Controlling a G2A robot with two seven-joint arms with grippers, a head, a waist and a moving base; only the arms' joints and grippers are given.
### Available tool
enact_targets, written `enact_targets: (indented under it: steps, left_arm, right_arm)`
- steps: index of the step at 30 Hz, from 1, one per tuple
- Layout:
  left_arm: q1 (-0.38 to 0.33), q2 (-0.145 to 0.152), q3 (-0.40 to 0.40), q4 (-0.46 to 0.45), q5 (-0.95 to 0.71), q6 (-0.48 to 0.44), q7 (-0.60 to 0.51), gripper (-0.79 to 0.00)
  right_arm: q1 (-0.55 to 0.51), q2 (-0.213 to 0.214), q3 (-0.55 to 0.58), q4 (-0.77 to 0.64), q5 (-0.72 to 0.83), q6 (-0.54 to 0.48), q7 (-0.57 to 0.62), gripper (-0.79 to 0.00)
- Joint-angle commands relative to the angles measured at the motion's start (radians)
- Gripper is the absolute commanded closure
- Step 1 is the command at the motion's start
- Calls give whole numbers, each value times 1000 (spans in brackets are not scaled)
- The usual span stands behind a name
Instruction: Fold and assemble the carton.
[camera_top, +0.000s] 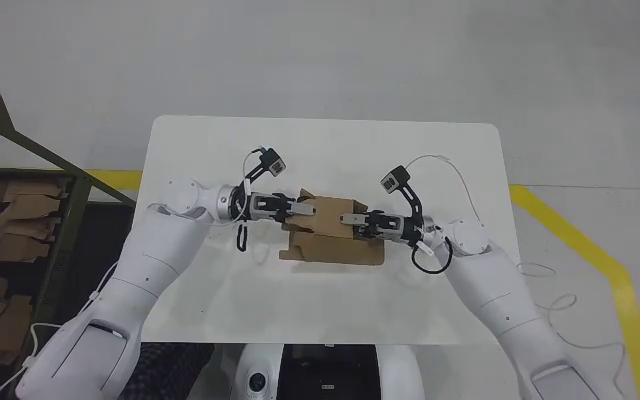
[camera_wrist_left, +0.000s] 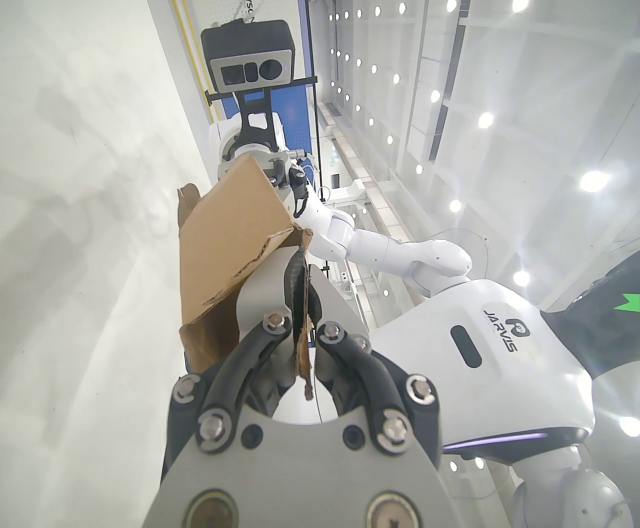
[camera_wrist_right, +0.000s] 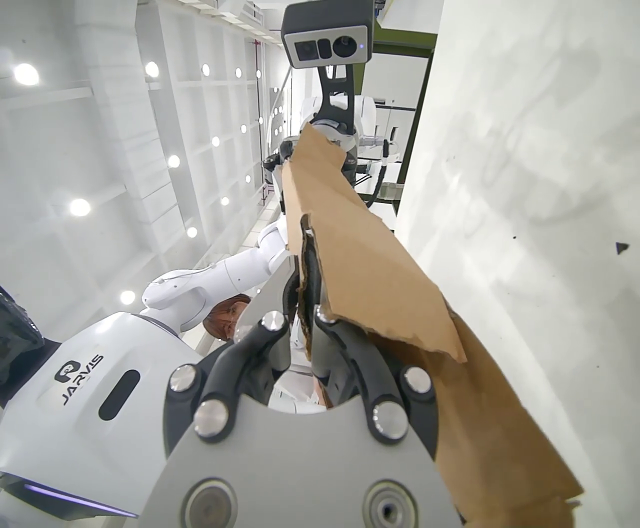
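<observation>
Jaws of the left gripper (camera_wrist_left: 301, 292) are closed to a sliver on the edge of one carton flap, and those of the right gripper (camera_wrist_right: 306, 285) pinch the opposite flap likewise. Between them the carton (camera_top: 330, 240) is at the middle of the white counter (camera_top: 440, 160), a partly opened shell of matte brown corrugated board with ragged, torn flap edges. Uneven pulling could tear the thin board or slip it free, and the half-formed shell might then collapse flat.
</observation>
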Motion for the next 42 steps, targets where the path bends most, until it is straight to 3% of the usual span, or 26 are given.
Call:
enact_targets:
  steps: [1,3,4,5,26,42]
  left_arm:
    - [-1,1,-3,0,-3,1,-1,-289]
    - [0,1,-7,-3,-15,4,-4,-471]
    - [1,2,-10,-6,-22,6,-6,-760]
    - [3,2,-12,-11,-28,9,-9,-785]
    - [39,6,-64,-103,-123,50,-50,-785]
    - [44,-6,-38,-135,-59,26,-26,-785]
  right_arm:
    - [-1,1,2,-1,-10,2,-6,0]
    - [-4,2,5,-6,-23,4,-18,0]
    - [-6,2,7,-10,-29,3,-25,0]
    - [-9,3,9,-13,-33,2,-33,0]
    - [-64,3,15,-50,-113,-8,-153,0]
    - [-77,-7,-19,-95,-147,-8,-174,0]
